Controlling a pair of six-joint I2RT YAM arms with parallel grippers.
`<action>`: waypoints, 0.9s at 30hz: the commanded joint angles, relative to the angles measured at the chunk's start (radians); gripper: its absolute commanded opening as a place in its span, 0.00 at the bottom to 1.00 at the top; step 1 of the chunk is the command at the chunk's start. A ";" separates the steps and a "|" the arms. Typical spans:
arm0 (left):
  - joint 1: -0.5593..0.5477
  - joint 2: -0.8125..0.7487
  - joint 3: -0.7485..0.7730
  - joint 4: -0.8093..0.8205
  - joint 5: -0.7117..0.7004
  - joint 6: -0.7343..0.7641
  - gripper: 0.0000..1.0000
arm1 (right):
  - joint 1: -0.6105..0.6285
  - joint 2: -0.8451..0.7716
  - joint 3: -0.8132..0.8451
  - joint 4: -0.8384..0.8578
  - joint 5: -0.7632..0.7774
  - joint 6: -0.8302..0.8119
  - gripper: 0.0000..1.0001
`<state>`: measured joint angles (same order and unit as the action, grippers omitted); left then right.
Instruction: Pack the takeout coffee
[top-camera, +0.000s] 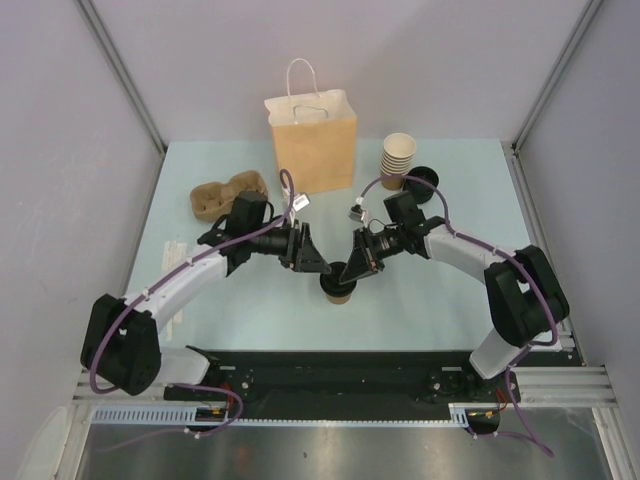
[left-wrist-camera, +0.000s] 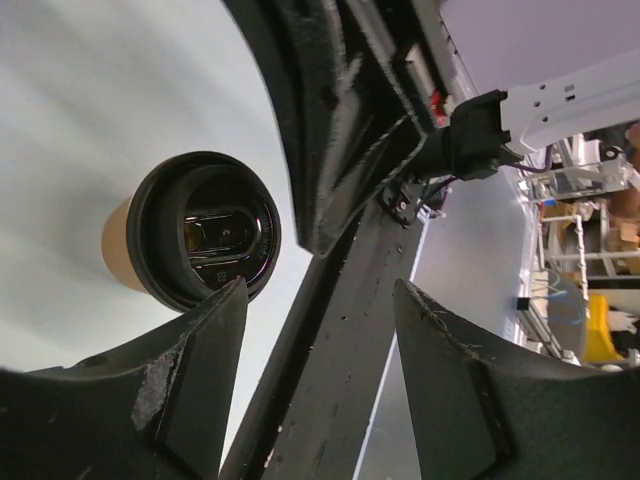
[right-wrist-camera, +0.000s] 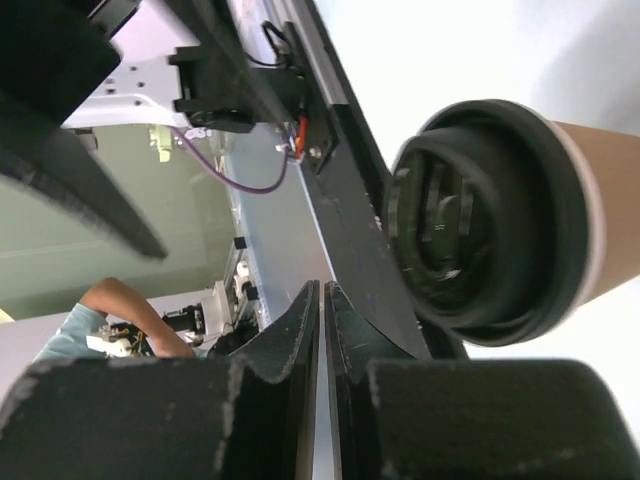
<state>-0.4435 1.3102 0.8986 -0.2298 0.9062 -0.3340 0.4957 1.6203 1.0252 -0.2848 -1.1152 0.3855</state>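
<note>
coffee: takeout coffee (top-camera: 338, 287) stands upright on the table (top-camera: 430, 305), black lid on, in front of the paper bag (top-camera: 312, 145) on the arm-base side and well apart from it; not packed yet
left jaws: left gripper (left-wrist-camera: 320, 300) open, nothing between the fingers; the cup sits just outside one finger, on the side away from the bag
right jaws: right gripper (right-wrist-camera: 318, 292) closed with the fingers pressed together, holding nothing; the cup is just beside its tips, can't tell if touching
why so: both grippers meet over the cup from either side in front of the bag. My guess is the left is lining up for the grasp, and the closed right is there to steady or nudge
bag: upright, handles up, mouth looks open at the top; likely set that way for a drop-in from above
around: stack of lidless cups (top-camera: 397, 160) just right of the bag, loose black lids (top-camera: 424, 177) beside that stack, pulp cup carrier (top-camera: 228, 193) left of the bag
in the way: nothing lies between cup and bag; the right gripper crowds the cup, and the bag's tall wall means a lift over the rim
</note>
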 joint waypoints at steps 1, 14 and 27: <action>-0.009 0.030 0.002 0.101 0.062 -0.056 0.64 | -0.008 0.052 0.018 -0.022 0.011 -0.037 0.09; -0.061 0.104 -0.006 0.138 0.048 -0.083 0.61 | -0.040 0.188 0.018 -0.033 0.017 -0.030 0.09; -0.067 0.176 -0.006 0.187 0.080 -0.134 0.56 | -0.068 0.262 0.018 -0.031 0.012 -0.010 0.07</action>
<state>-0.5041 1.4670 0.8955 -0.1074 0.9325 -0.4374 0.4393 1.8313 1.0447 -0.2989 -1.2385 0.3988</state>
